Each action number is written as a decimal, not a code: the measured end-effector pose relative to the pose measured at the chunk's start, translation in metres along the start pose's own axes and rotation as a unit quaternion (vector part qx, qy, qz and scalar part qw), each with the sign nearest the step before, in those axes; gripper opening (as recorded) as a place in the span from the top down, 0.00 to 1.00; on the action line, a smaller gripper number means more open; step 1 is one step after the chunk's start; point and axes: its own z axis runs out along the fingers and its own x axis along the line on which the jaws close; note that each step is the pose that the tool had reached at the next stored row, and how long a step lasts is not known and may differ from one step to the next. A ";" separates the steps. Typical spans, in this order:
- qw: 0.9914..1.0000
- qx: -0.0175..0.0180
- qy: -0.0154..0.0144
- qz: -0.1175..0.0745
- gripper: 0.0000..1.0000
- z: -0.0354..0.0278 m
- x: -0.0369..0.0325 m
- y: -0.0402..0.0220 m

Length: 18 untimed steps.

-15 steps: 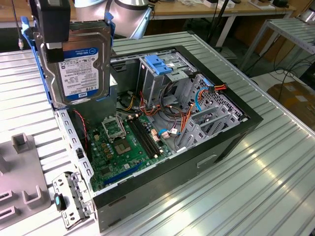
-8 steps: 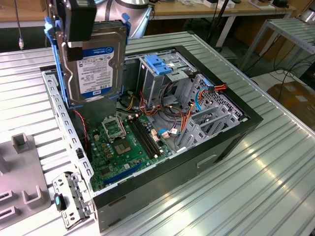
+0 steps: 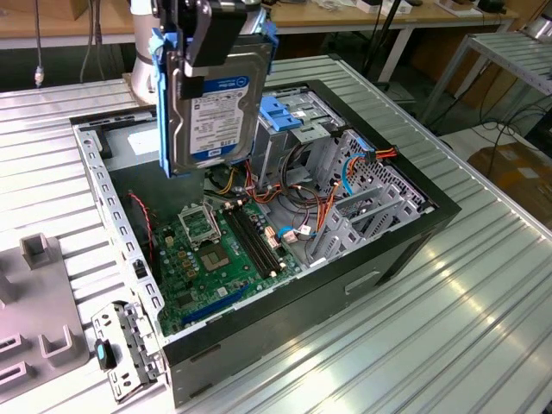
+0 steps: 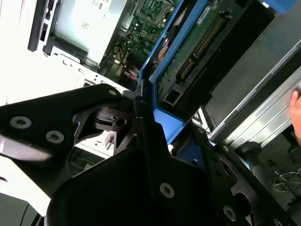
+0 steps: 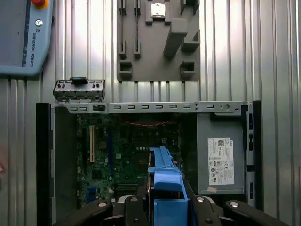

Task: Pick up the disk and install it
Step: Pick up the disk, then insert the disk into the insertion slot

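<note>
The disk [image 3: 217,103] hangs on edge in the air above the open computer case [image 3: 405,250], its white label with a blue band facing the exterior camera. Blue plastic rails run along its sides. My gripper [image 3: 205,47] is shut on its upper end, black fingers clamped over the blue frame. In the second wrist view, the disk's green circuit board [image 4: 197,42] and blue rail [image 4: 164,120] run away from my gripper [image 4: 143,125]. In the first wrist view, the blue frame [image 5: 165,181] sticks out from my gripper [image 5: 167,209], over the motherboard [image 5: 127,155].
The case's drive cage carries a fixed blue bracket [image 3: 280,112], with orange and blue cables [image 3: 345,172] beside it. The grey power-supply box [image 5: 221,157] fills one corner. A grey fixture [image 3: 34,302] and a loose metal bracket [image 3: 129,345] lie on the ribbed table. A hand [image 4: 296,110] shows at an edge.
</note>
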 end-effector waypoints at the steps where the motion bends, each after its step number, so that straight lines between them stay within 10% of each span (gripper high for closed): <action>1: 1.000 0.000 0.000 0.000 0.63 0.0000 0.0000 -0.0043; 18: 1.000 0.000 0.000 0.000 0.63 -0.0001 0.0043 -0.0119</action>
